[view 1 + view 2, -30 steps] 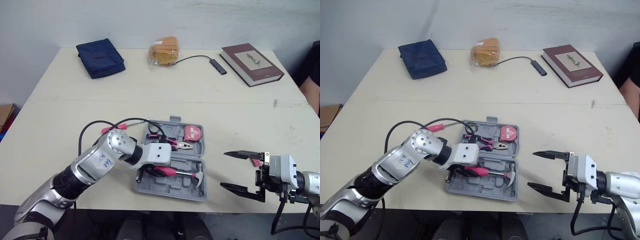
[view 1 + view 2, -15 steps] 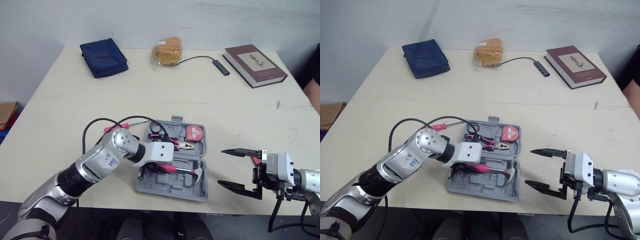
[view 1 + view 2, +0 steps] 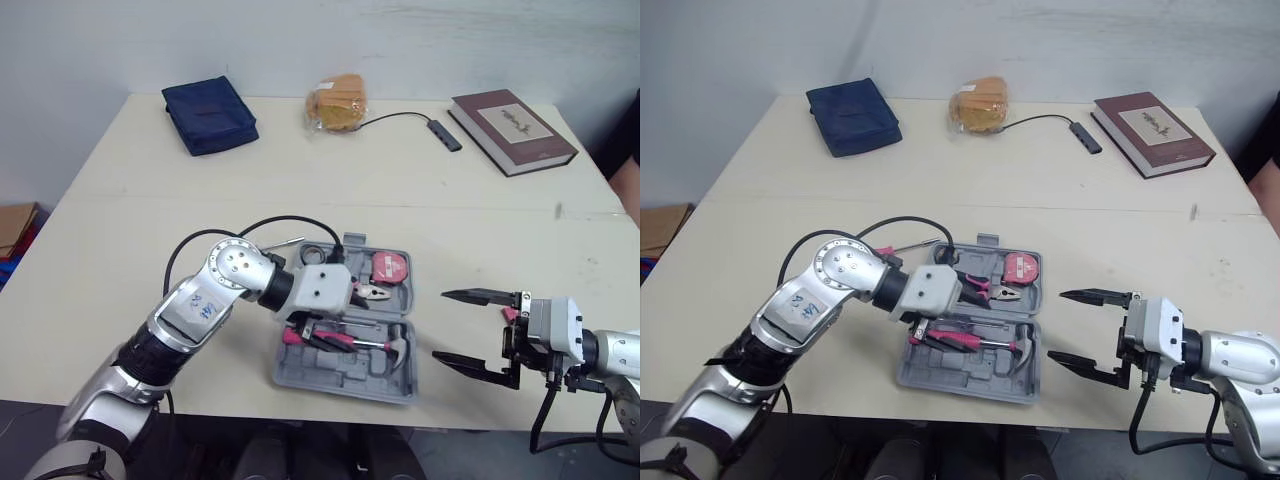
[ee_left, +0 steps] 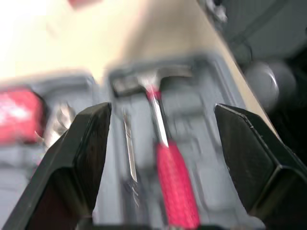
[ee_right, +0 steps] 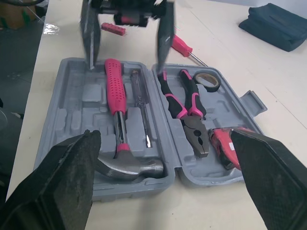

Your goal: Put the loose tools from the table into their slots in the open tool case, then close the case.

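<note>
working across the wide table (image 3: 420, 190), we have the open tool case (image 3: 970, 375) near its front edge, with both halves lying flat. the left gripper (image 4: 160, 112) hovers over the near half, its fingers spread and holding nothing, straddling the hammer (image 5: 115, 91), which looks seated in its slot beside a slim screwdriver (image 5: 139, 103). the pliers (image 5: 184, 103), the tape measure (image 3: 1020, 267) and a tape roll (image 5: 207, 81) sit in the far half. as we judge it, what is left loose is the red-handled screwdriver (image 5: 181, 46), on the table just left of the case, and a small pink piece (image 5: 114, 28) near it. to do this well we should lift straight up clear of the hammer, then reach back and take the handle across its width. the right gripper (image 3: 1056, 326) waits released to the right of the case, apart from it. the left arm's black cable (image 3: 910, 225) loops over that screwdriver and could snag. the book (image 3: 512, 118), the navy pouch (image 3: 208, 115), the bagged bread (image 3: 336, 102) and the cabled hub (image 3: 440, 133) lie along the far side, well apart.
</note>
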Available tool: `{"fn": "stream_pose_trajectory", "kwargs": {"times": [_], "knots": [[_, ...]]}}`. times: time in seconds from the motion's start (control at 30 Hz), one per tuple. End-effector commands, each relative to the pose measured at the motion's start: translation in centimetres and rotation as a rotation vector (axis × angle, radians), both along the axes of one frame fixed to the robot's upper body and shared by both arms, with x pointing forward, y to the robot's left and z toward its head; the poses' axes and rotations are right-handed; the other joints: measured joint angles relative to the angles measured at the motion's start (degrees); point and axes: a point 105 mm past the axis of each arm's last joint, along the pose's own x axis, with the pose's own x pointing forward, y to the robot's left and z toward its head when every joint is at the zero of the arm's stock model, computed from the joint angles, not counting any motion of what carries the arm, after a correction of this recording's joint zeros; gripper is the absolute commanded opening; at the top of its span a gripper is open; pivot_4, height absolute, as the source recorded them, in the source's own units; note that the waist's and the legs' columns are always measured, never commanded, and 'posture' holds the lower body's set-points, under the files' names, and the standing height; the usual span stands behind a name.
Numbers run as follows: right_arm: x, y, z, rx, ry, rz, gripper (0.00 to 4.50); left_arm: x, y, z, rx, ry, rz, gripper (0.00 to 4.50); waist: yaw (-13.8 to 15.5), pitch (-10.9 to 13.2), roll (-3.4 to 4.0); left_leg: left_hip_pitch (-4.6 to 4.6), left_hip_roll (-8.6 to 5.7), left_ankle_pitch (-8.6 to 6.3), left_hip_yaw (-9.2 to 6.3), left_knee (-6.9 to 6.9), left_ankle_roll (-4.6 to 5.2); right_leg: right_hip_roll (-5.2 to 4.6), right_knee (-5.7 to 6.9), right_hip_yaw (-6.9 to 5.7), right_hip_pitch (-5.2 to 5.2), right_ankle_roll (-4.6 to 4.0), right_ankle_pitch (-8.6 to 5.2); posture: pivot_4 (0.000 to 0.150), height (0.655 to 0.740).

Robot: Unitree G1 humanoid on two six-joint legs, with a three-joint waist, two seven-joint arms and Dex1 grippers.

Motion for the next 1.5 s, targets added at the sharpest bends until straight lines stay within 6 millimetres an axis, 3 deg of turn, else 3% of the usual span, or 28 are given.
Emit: {"fn": "stream_pose_trajectory", "kwargs": {"times": [0.03,0.2,0.43,0.9,1.1,1.3,1.5], "knots": [[0.2,0.1,0.3,0.006,-0.032,-0.004,4.50,0.4,0.8,-0.4,-0.120,0.026,0.010,2.28,0.0,0.0,0.00,0.01,0.00,0.00,0.01,-0.01,0.00,0.01,0.01,0.01,0.00,0.00,0.00,0.150,0.7400],[0.1,0.0,0.3,0.015,-0.026,-0.011,4.50,0.7,0.9,-3.2,-0.115,0.054,0.073,0.05,0.1,0.0,0.00,0.01,-0.01,-0.01,0.01,0.03,0.02,0.00,0.03,0.00,0.00,0.01,0.01,0.150,0.7400],[0.0,0.2,0.2,0.022,-0.012,-0.011,4.50,-0.1,0.7,-5.6,-0.051,0.100,0.078,0.01,0.1,0.0,0.01,0.00,-0.02,-0.03,0.01,0.03,0.05,-0.02,0.03,0.00,0.00,0.04,0.02,0.150,0.7400],[-0.1,0.3,-0.1,0.014,0.010,0.001,4.50,2.0,1.4,-7.1,0.017,0.091,0.229,0.01,0.1,0.0,0.01,0.05,-0.02,-0.04,0.02,0.03,0.08,-0.02,0.07,0.02,0.02,0.04,0.02,0.150,0.7400],[-0.1,0.2,-0.2,0.012,0.011,-0.003,4.50,1.2,1.5,-9.0,0.121,0.090,0.205,0.01,-0.1,0.0,0.02,0.63,0.02,-0.09,0.00,-0.11,0.12,-0.01,-0.12,-0.01,0.69,0.04,0.02,0.150,0.7400],[0.0,0.1,-0.3,0.008,0.011,-0.010,4.50,0.4,0.8,-9.1,0.106,0.084,0.155,0.01,0.0,-0.1,0.05,0.68,0.05,-0.11,-0.04,-0.13,0.11,-0.04,-0.17,-0.03,0.78,0.02,0.01,0.150,0.7400],[0.0,-0.1,-0.4,0.007,0.014,-0.019,4.50,0.9,0.6,-8.3,0.044,0.037,0.167,0.01,0.0,-0.1,0.05,0.67,0.04,-0.12,-0.04,-0.13,0.12,-0.08,-0.19,-0.04,0.79,0.03,0.01,0.150,0.7400]]}}
